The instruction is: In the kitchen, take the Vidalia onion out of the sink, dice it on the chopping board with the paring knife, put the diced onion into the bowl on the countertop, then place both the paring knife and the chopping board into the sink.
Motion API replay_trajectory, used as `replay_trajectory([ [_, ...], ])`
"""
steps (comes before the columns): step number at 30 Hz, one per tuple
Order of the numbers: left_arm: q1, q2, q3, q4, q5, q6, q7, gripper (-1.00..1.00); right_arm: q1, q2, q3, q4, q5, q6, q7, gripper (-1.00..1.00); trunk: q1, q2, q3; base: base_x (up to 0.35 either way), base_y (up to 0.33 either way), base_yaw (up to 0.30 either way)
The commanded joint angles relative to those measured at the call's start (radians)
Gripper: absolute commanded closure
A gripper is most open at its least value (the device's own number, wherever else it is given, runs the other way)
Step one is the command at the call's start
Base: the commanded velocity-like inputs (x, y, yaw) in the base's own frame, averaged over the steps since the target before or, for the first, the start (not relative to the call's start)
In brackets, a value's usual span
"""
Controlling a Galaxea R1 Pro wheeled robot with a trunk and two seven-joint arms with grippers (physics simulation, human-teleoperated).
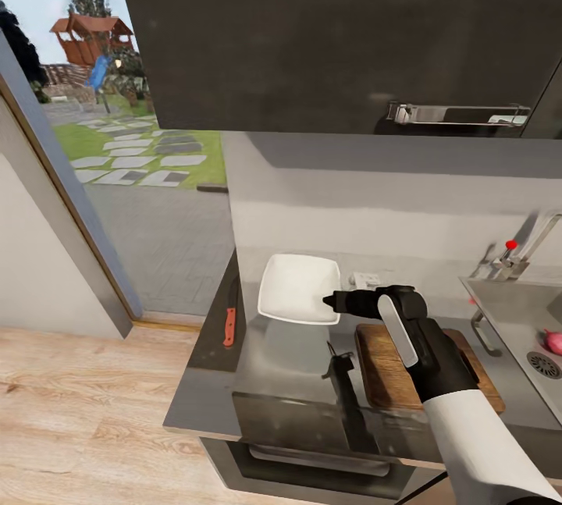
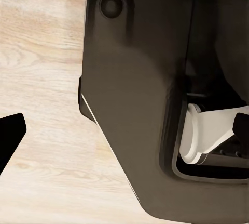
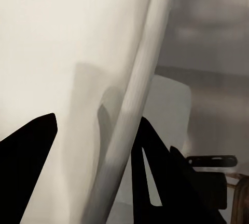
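The white bowl (image 1: 299, 288) sits on the glossy dark countertop (image 1: 273, 364). My right gripper (image 1: 332, 302) is at the bowl's right edge. In the right wrist view the bowl's rim (image 3: 132, 104) runs between its dark fingers (image 3: 31, 151), open, with a gap on one side. The paring knife (image 1: 229, 325), with a red-orange handle, lies near the countertop's left edge. The brown chopping board (image 1: 382, 368) lies right of the bowl, partly under my right arm. The pinkish onion (image 1: 553, 341) rests in the steel sink (image 1: 507, 310). One left fingertip (image 2: 10, 135) shows far to the side, over the wooden floor.
A dark wall cabinet with a metal handle (image 1: 457, 113) hangs above the counter. The tap (image 1: 538, 236) and its red knob (image 1: 511, 244) stand behind the sink. Wooden floor (image 1: 86, 411) and a glass door to the garden lie to the left.
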Motion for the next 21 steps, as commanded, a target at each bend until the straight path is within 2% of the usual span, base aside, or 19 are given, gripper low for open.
replay_trajectory([
  [1,0.0,0.0,0.0,-0.002,0.008,-0.001,0.0,-1.0,-0.001,-0.001,0.001,-0.001,0.003,0.004,0.005,1.0,0.001,-0.002,-0.002,0.0,0.0,0.0],
  [10,0.0,0.0,0.0,-0.002,0.008,-0.001,0.0,-1.0,-0.001,-0.002,0.001,-0.001,0.007,0.008,0.004,1.0,0.001,-0.002,-0.002,0.0,0.0,0.0],
  [21,0.0,0.0,0.0,-0.002,0.007,-0.001,0.0,-1.0,-0.001,-0.002,0.002,0.017,0.01,0.009,0.0,1.0,0.001,-0.002,-0.002,0.113,0.0,0.0],
])
